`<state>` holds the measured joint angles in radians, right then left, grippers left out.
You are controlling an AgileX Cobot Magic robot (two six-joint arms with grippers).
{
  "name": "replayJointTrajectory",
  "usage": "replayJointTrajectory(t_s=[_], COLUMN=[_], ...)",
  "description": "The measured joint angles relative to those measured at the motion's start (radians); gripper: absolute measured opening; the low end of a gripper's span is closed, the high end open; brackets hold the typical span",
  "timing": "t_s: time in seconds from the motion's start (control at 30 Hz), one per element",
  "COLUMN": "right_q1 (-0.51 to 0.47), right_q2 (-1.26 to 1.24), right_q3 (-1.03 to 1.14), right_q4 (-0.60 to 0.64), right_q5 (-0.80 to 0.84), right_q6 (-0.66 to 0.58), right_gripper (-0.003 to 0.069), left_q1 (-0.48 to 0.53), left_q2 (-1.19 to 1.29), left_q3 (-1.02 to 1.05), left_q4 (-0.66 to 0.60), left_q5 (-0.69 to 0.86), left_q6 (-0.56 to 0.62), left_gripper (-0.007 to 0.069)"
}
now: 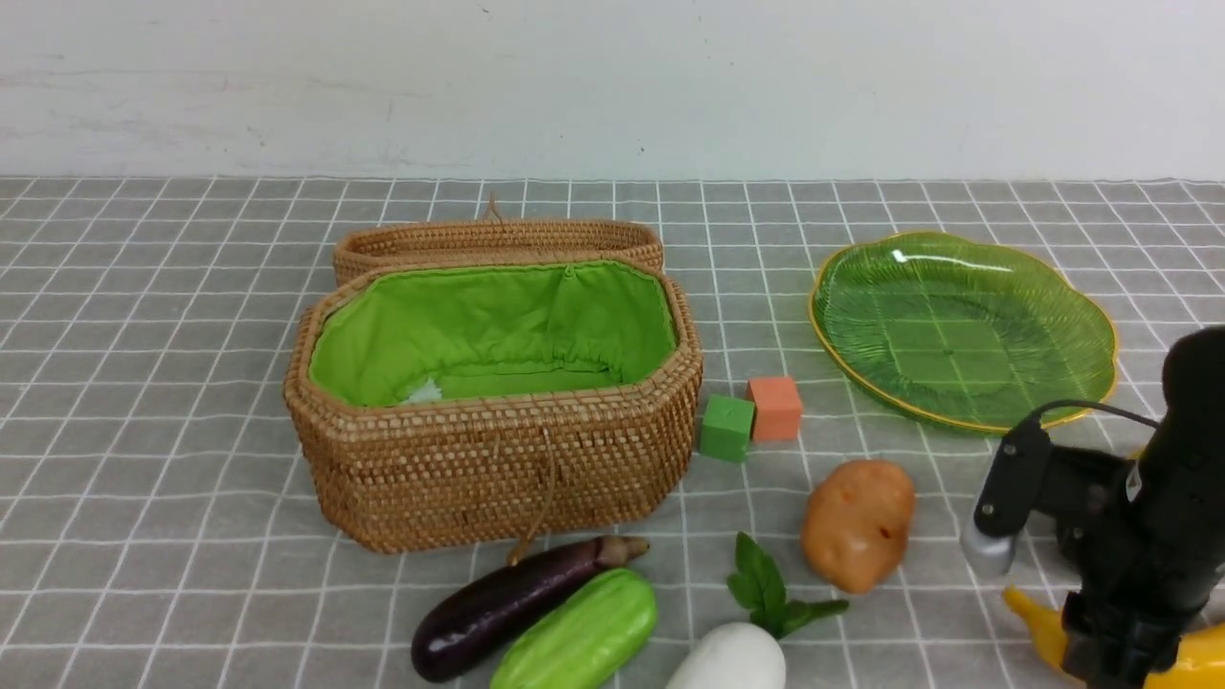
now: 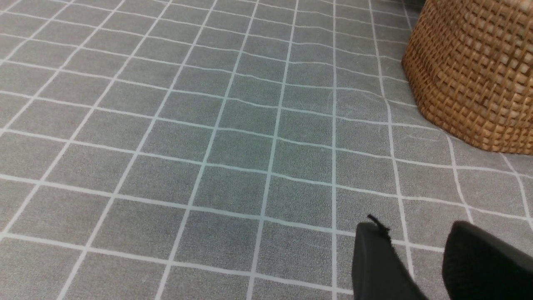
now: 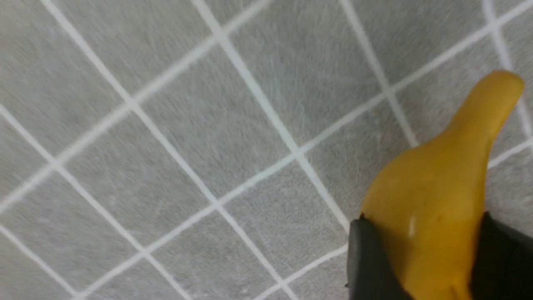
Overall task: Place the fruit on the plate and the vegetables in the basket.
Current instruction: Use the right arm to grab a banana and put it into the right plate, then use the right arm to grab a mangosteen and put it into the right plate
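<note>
The yellow banana lies on the cloth at the front right, and my right gripper is down over it. In the right wrist view both black fingers press against the sides of the banana. The green plate sits bare at the back right. In front of the open wicker basket lie the eggplant, cucumber, radish and potato. My left gripper hangs open over bare cloth, with the basket wall to one side.
A green cube and an orange cube stand between the basket and the plate. The basket's lid lies open behind it. A white wall runs along the back of the grey checked cloth.
</note>
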<state>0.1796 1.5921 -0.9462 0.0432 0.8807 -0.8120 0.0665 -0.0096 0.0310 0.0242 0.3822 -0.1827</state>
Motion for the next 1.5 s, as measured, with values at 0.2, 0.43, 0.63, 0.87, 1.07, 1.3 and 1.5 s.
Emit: replayJointTrajectory(t_s=[0.2, 0.43, 0.63, 0.87, 1.07, 1.3, 1.5], right_q1=[0.000, -0.008, -0.044, -0.078, -0.089, -0.089, -0.094], right_q2=[-0.025, 0.016, 0.151, 0.397, 0.485, 0.460, 0.308], right_q3=[-0.216, -0.524, -0.626, -0.636, -0.637, -0.637, -0.637], right_q4=[0.165, 0.257, 0.284, 0.305, 0.311, 0.311, 0.270], right_q5=[0.157, 0.097, -0.140, -0.475, -0.571, -0.545, -0.364], right_q6=[0.025, 0.392, 0.703, 1.000, 1.124, 1.109, 0.934], right_gripper=[0.0307, 0.0307, 0.0307, 0.0294, 0.0323, 0.0594, 0.0664], left_q1=[0.000, 0.000, 0.000, 0.000, 0.000, 0.000, 0.000], left_q2=[0.000, 0.000, 0.000, 0.000, 0.000, 0.000, 0.000], left_q3=[0.000, 0.000, 0.000, 0.000, 0.000, 0.000, 0.000], left_q4=[0.000, 0.000, 0.000, 0.000, 0.000, 0.000, 0.000], left_q5=[0.000, 0.000, 0.000, 0.000, 0.000, 0.000, 0.000], left_q6=[0.000, 0.000, 0.000, 0.000, 0.000, 0.000, 0.000], left_gripper=[0.0239, 0.0239, 0.0239, 0.0239, 0.0239, 0.0239, 0.0239])
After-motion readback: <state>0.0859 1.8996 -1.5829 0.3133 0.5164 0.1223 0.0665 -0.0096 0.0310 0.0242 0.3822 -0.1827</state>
